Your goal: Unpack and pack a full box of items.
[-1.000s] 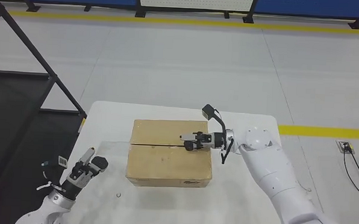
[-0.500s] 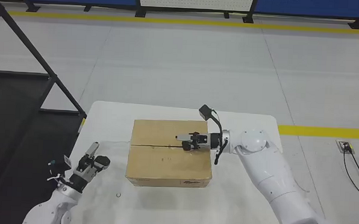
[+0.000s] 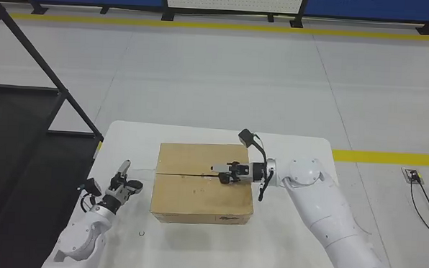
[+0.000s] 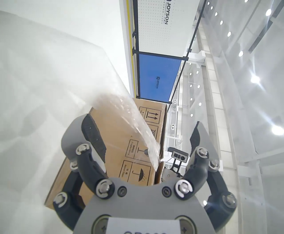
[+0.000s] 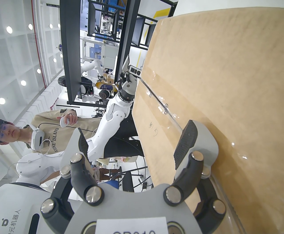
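A closed cardboard box (image 3: 203,182) stands in the middle of the white table (image 3: 289,242), its top flaps meeting at a taped seam (image 5: 159,104). My right gripper (image 3: 218,172) hovers open just over the box top near the seam's right end, one finger (image 5: 186,141) above the cardboard (image 5: 210,77). My left gripper (image 3: 125,175) sits low over the table, to the left of the box and apart from it. It is open (image 4: 142,121) with nothing held, facing the printed side of the box (image 4: 124,141). A clear film strip (image 4: 144,130) shows in front of it.
A black metal frame (image 3: 53,112) stands off the table's left side. The table ends just behind the box and a little to the left of my left gripper. Bare table surface lies in front of the box and to its right.
My left arm has moved forward and to the right, bringing its gripper closer to the box's left side. The right gripper has stayed over the box top, shifting only slightly.
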{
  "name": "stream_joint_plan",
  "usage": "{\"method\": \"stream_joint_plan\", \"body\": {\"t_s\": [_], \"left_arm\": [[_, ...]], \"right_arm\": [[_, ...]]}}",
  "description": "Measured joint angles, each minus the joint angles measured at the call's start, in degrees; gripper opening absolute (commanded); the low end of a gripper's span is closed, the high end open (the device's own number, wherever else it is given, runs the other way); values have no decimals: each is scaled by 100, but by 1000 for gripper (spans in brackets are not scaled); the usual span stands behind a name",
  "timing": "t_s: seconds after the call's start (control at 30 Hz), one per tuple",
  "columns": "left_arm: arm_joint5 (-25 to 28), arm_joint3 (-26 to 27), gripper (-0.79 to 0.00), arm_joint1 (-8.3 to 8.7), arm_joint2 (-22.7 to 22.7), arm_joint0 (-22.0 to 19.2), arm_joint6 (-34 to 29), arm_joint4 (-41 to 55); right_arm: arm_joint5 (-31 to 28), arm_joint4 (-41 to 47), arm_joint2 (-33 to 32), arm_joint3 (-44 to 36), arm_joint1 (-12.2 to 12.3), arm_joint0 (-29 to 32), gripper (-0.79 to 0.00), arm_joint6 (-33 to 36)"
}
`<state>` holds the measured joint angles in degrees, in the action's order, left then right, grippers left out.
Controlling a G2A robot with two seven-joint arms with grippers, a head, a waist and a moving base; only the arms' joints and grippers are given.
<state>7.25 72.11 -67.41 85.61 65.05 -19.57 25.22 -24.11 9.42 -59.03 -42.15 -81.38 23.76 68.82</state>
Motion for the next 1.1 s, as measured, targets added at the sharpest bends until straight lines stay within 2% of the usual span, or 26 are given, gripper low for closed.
{"method": "stream_joint_plan", "body": {"t_s": [0.23, 0.57, 0.7, 1.1], "left_arm": [[4, -547, 0, -61, -153, -471, -163, 242], [229, -891, 0, -125, -154, -854, -67, 533], [475, -775, 0, -130, -26, -779, 21, 687], [818, 106, 0, -88, 401, -166, 411, 539]], "right_arm": [[71, -50, -15, -158, 49, 66, 0, -12], [151, -81, -29, -267, 104, 119, 0, -50], [168, -92, -88, -321, 144, 164, 0, -113], [414, -83, -136, -458, 204, 233, 0, -324]]}}
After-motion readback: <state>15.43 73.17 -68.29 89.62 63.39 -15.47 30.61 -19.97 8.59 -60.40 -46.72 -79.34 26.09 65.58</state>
